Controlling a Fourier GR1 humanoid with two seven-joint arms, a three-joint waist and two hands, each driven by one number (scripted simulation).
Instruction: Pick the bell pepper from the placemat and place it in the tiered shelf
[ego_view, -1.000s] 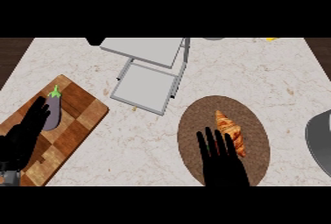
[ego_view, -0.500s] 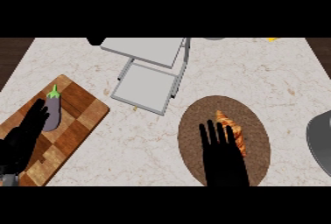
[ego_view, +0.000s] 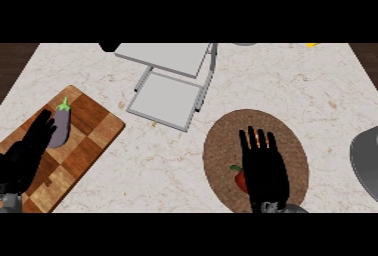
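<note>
the counter (ego_view: 295, 90) looks like pale stone with thin brown lines in it, smooth and a little shiny. the cutting board (ego_view: 81, 145) is wood, made of light and dark brown blocks, with grain you can see. the placemat (ego_view: 221, 150) looks woven and rough, brown and matt. the tiered shelf (ego_view: 166, 100) has flat grey-white trays that look like smooth metal. the eggplant (ego_view: 60, 129) has smooth purple skin. the bell pepper (ego_view: 239, 179) is red and glossy. both hands, left hand (ego_view: 26, 157) and right hand (ego_view: 263, 170), are matt black.
</note>
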